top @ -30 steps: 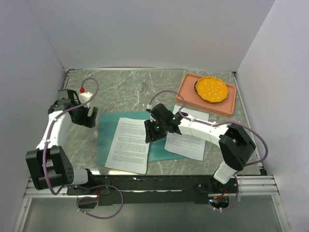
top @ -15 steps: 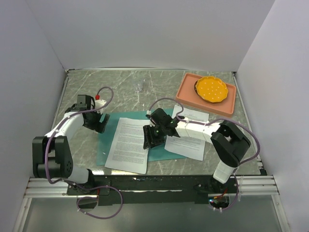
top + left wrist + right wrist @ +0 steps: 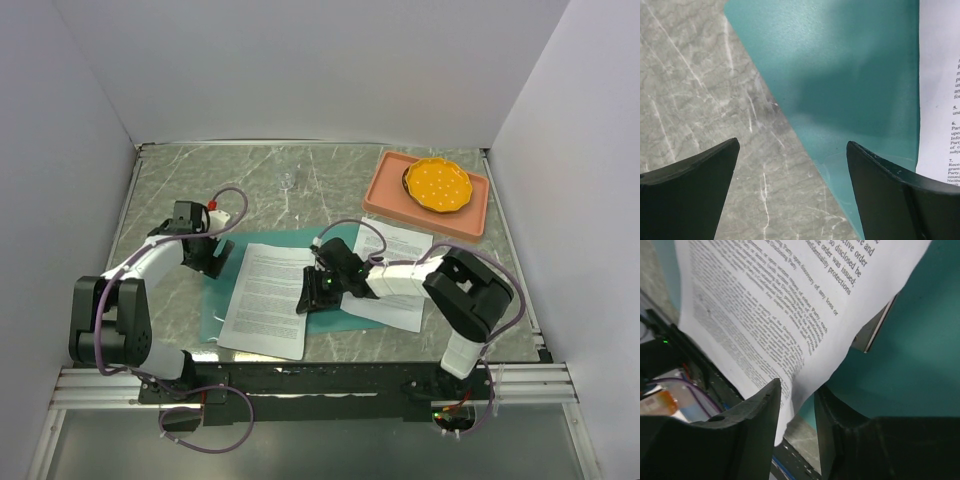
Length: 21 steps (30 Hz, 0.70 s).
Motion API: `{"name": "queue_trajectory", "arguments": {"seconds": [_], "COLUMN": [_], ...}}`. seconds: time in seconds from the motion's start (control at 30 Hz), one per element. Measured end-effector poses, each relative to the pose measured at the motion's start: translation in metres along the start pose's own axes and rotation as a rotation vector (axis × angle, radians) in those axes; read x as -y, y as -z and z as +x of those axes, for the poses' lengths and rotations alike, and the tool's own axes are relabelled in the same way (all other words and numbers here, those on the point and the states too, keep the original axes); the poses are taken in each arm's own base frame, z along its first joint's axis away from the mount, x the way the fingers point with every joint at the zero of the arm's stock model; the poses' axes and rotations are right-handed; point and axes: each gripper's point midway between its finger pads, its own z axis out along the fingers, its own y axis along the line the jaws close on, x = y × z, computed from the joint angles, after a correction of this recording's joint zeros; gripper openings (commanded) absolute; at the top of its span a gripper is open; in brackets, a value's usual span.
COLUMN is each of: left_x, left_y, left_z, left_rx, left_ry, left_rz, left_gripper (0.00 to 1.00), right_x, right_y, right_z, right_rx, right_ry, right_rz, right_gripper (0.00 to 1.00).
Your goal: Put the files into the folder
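The teal folder (image 3: 216, 300) lies open and flat on the marble table. One printed sheet (image 3: 268, 295) lies on its left half. A second sheet (image 3: 400, 292) lies at its right edge, partly under my right arm. My left gripper (image 3: 206, 258) is wide open and empty, low over the folder's far-left corner (image 3: 840, 75), with one finger over bare table. My right gripper (image 3: 309, 299) is at the first sheet's right edge. In the right wrist view the sheet (image 3: 780, 300) curls up off the folder (image 3: 910, 350), its corner between my narrowly parted jaws (image 3: 797, 390).
A salmon-pink tray (image 3: 472, 218) with an orange plate (image 3: 438, 186) stands at the back right. A small clear object (image 3: 290, 180) sits at the back middle. The first sheet's near edge stops just short of the table's front rail (image 3: 340, 372). Walls close in on three sides.
My left gripper has swung right, from the table's left side to the folder's far-left corner. My right gripper has moved down and left along the first sheet's right edge.
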Motion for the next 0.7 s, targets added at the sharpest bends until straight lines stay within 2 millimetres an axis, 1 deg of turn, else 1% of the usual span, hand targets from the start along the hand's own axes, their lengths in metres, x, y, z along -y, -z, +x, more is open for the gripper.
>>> {"name": "queue_trajectory", "arguments": {"seconds": [0.1,0.13,0.23,0.33,0.43,0.5,0.57,0.6,0.63,0.7], "left_x": [0.002,0.002,0.002,0.003,0.003,0.000,-0.008,-0.014,-0.022,-0.040], "left_y": [-0.002,-0.002,-0.003,-0.002,0.003,0.012,0.023,0.030,0.037,0.050], "left_z": [0.004,0.006,0.008,0.010,0.009,0.002,-0.012,-0.019,-0.026,-0.035], "left_rx": [-0.011,-0.016,-0.026,-0.032,-0.040,-0.028,0.013,0.036,0.058,0.098], "left_ry": [-0.010,-0.011,-0.013,-0.015,-0.016,-0.005,0.017,0.033,0.053,0.101], "left_rz": [-0.008,-0.010,-0.011,-0.008,-0.002,0.011,0.024,0.031,0.031,0.036], "left_gripper": [0.95,0.96,0.96,0.97,1.00,0.99,0.99,1.00,0.96,0.96], "right_x": [-0.003,-0.004,-0.008,-0.014,-0.021,-0.031,-0.047,-0.058,-0.070,-0.091], "right_y": [-0.004,-0.005,-0.009,-0.010,-0.001,0.011,0.025,0.033,0.042,0.061], "right_z": [0.000,0.000,0.003,0.004,-0.002,-0.015,-0.033,-0.046,-0.058,-0.084], "right_rx": [0.035,0.048,0.069,0.083,0.116,0.158,0.207,0.243,0.279,0.347], "right_ry": [-0.028,-0.035,-0.038,-0.021,0.026,0.081,0.146,0.191,0.235,0.321], "right_rz": [-0.048,-0.062,-0.088,-0.103,-0.101,-0.092,-0.093,-0.099,-0.108,-0.128], "right_gripper": [0.28,0.21,0.10,0.05,0.02,0.02,0.00,0.00,0.00,0.00]}}
